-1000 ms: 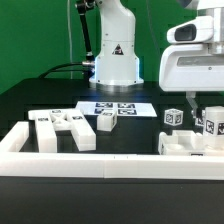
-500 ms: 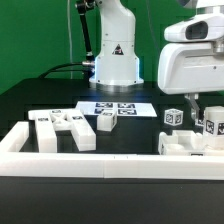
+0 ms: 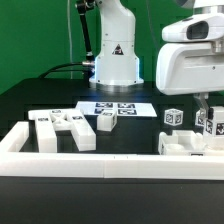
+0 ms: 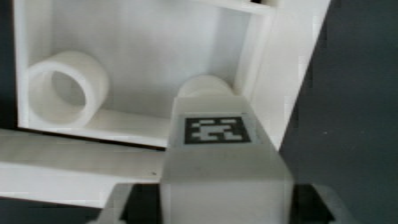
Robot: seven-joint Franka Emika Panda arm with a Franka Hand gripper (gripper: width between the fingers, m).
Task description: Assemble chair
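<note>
claw pinching matte white chair bar, square black-white tag on face.

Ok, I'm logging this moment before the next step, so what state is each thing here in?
gripper: shut on the tagged bar.
tagged bar: clamped in the gripper.
panel with the round hole: lying flat, not held.
tagged cube: standing free, untouched.
group of white parts at the exterior view's left: lying free, untouched.
marker board: lying flat.
</note>
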